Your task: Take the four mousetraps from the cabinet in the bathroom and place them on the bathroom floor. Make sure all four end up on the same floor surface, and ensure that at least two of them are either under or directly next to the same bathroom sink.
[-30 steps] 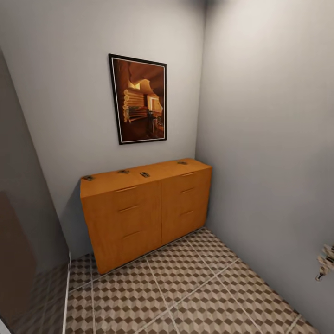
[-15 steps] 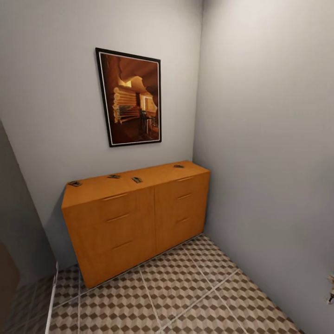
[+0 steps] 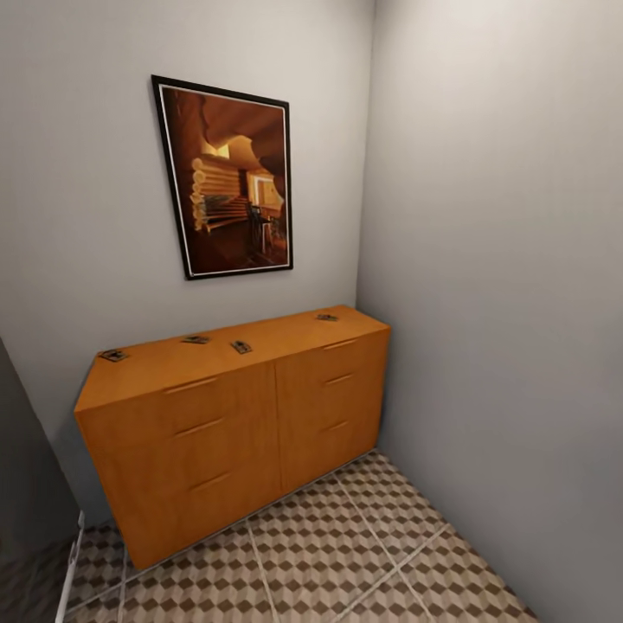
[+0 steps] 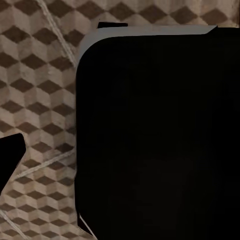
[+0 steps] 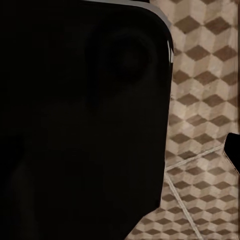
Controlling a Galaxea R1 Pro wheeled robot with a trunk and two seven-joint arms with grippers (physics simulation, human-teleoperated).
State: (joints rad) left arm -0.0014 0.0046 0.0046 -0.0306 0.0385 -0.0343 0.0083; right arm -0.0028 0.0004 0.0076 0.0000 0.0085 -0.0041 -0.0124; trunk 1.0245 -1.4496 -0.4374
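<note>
The cabinet (image 3: 234,415), a low orange-brown chest of drawers, stands against the far wall in the head view. Several mousetraps lie on its flat top: one at the left end (image 3: 113,355), two near the middle (image 3: 195,339) (image 3: 241,347), and one at the right end (image 3: 326,317). The bathroom floor (image 3: 346,545) of cube-patterned tiles lies in front of it. Both wrist views look down on these tiles (image 4: 40,90) (image 5: 205,110) past a large black rounded body. A dark sliver sits at the edge of each wrist view, too little to read a gripper's state.
A framed brown picture (image 3: 227,180) hangs above the cabinet. A grey wall (image 3: 493,303) closes the right side, meeting the cabinet's right end in the corner. A dark panel (image 3: 26,493) stands at the left edge.
The camera has moved nearer and the whole picture has shifted left and down. The cabinet looks larger. The mousetraps lie where they were.
</note>
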